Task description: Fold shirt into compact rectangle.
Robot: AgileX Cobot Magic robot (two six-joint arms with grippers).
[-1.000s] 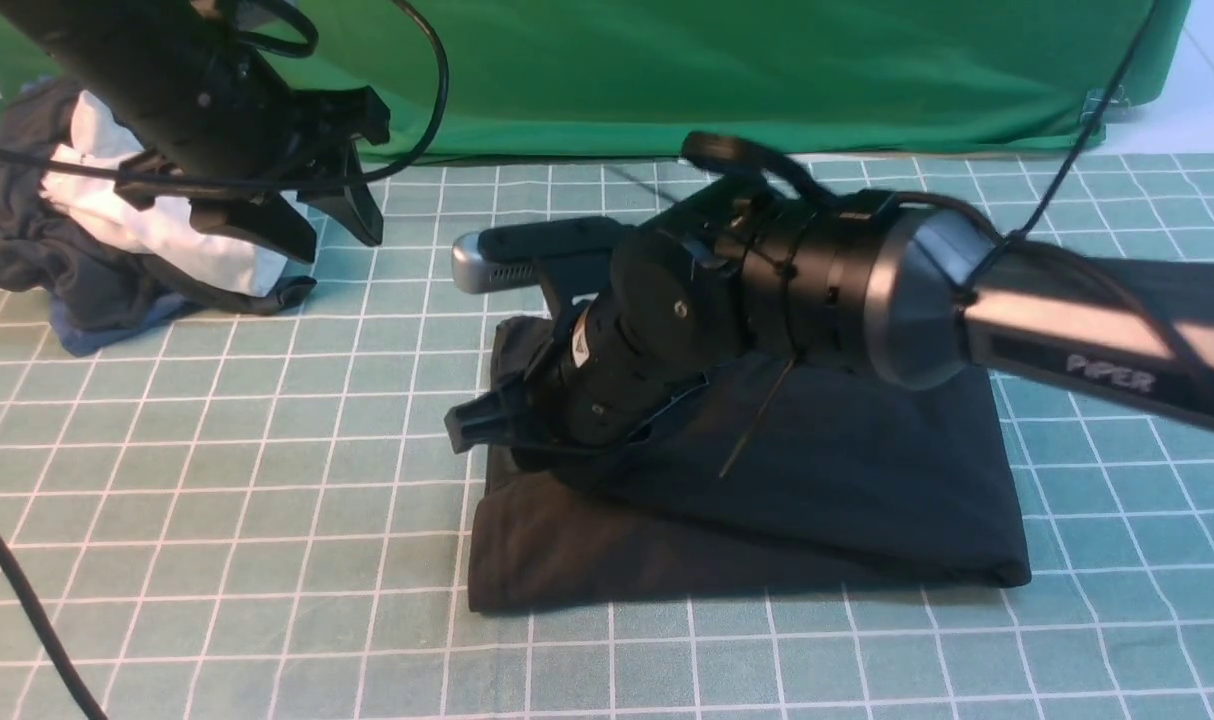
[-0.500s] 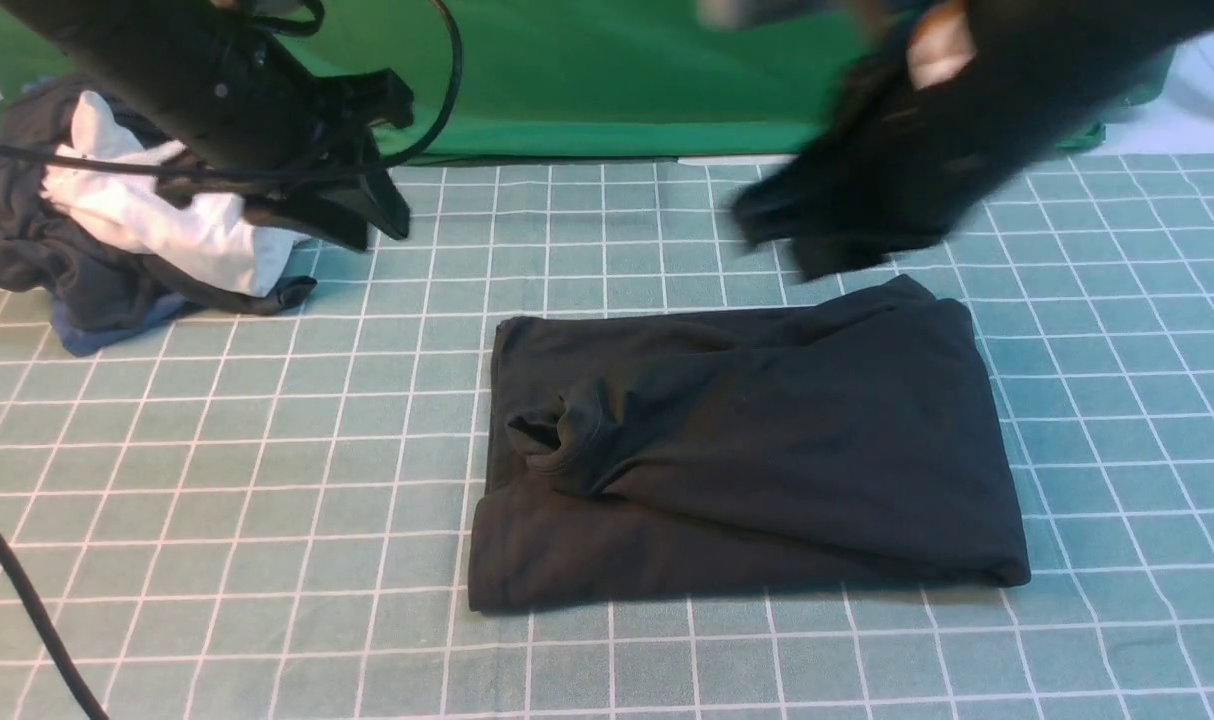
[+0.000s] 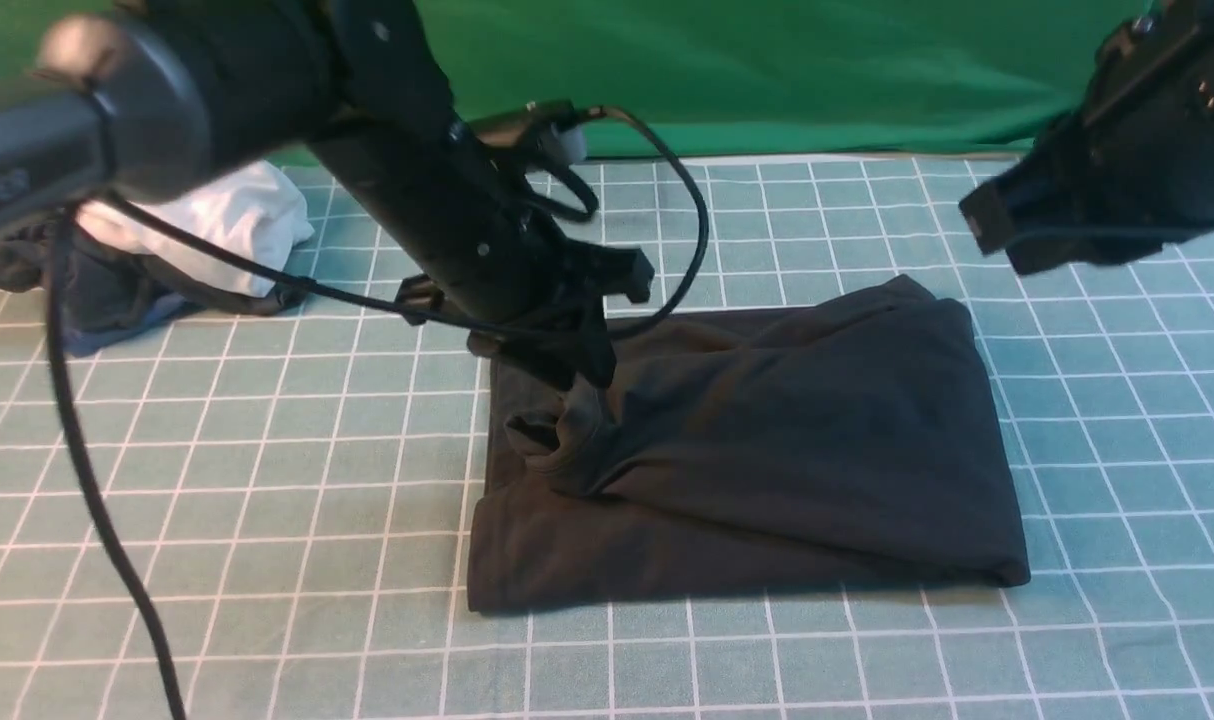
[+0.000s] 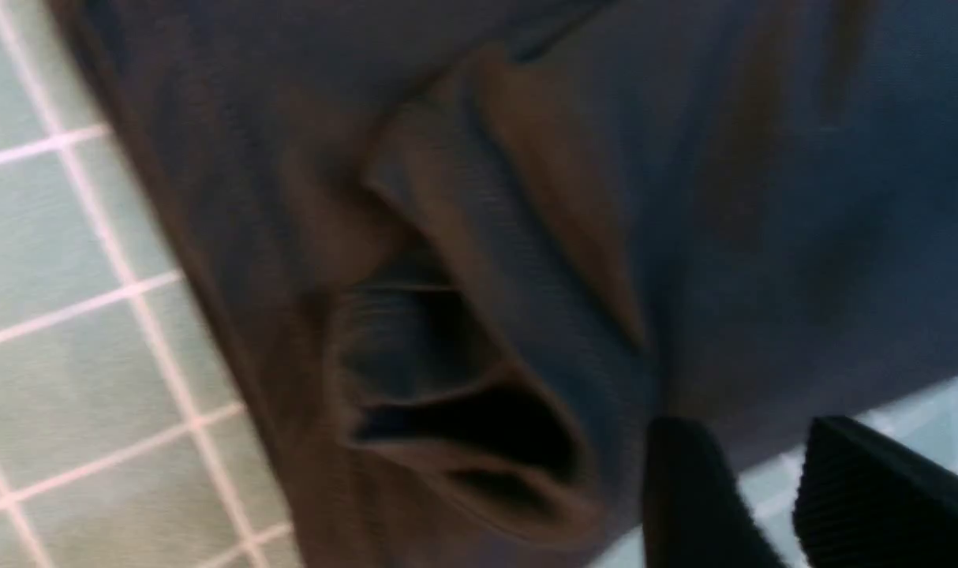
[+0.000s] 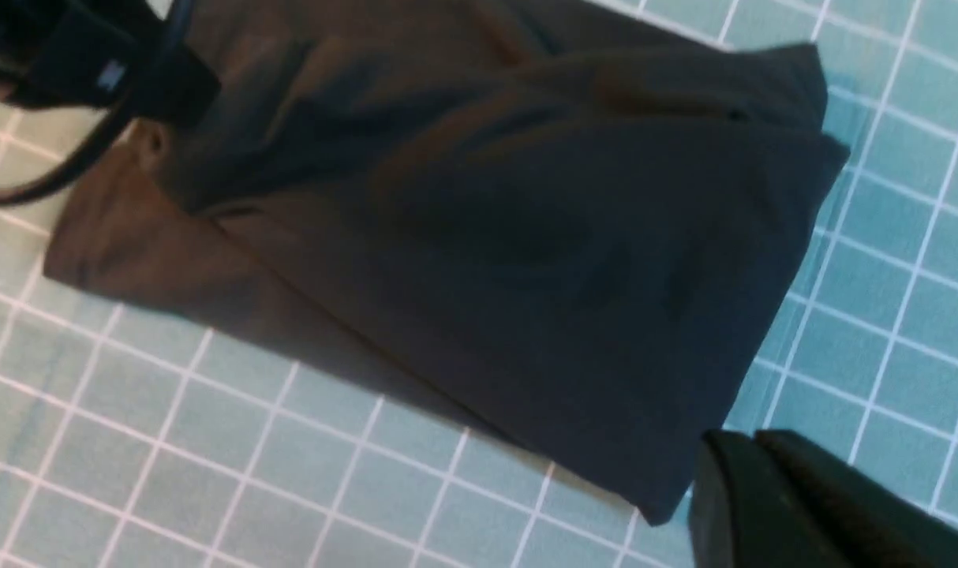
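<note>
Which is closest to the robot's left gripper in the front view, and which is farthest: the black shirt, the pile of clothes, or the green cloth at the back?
From the left gripper:
1. Black shirt: right under its fingertips, at the shirt's far left corner.
2. Pile of clothes: off to the left, on the mat.
3. Green backdrop cloth: farthest, hanging behind the mat's back edge.

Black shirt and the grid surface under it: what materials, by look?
Shirt: soft matte knit, likely cotton jersey; it drapes in limp folds, and ribbed trim shows in the left wrist view. Grid mat: teal with white lines, flat and low-sheen; could be vinyl or rubber cutting mat, not certain.
</note>
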